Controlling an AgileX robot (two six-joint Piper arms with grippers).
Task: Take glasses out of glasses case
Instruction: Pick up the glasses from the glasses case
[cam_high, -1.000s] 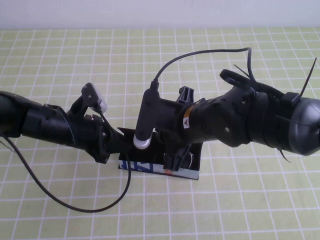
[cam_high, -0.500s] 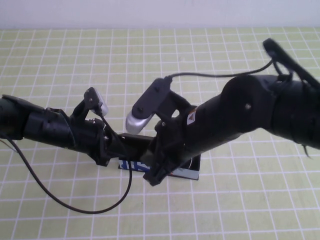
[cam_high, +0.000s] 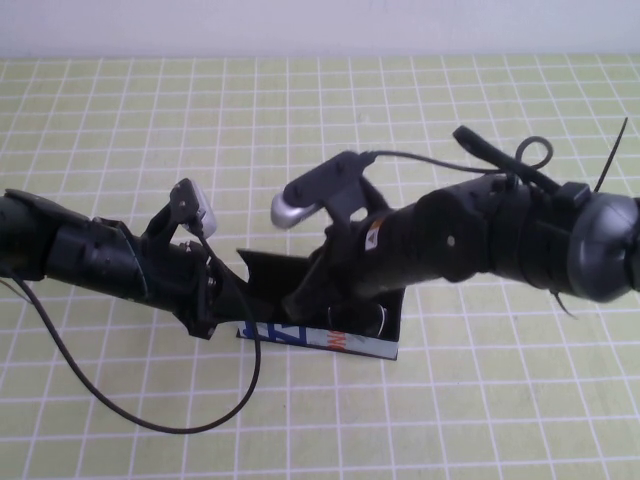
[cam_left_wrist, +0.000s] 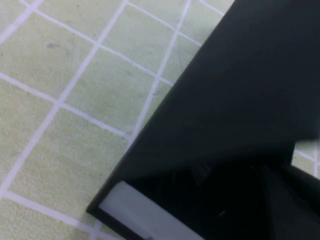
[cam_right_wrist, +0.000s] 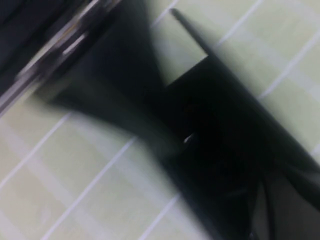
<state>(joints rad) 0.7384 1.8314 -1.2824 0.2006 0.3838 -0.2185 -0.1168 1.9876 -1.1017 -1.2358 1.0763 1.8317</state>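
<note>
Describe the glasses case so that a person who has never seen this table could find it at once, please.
On the green checked table, look at the middle, where both black arms meet. There the glasses case, a matte black box with its lid up, sits under the left gripper and right gripper. Its front side alone carries blue, white and orange print.

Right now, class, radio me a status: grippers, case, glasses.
Left gripper at the case lid. Right gripper shut, above the case. Glasses partly hidden under the arms; nothing else in the way.

glasses case: 1 | left gripper: 1 | right gripper: 1
</note>
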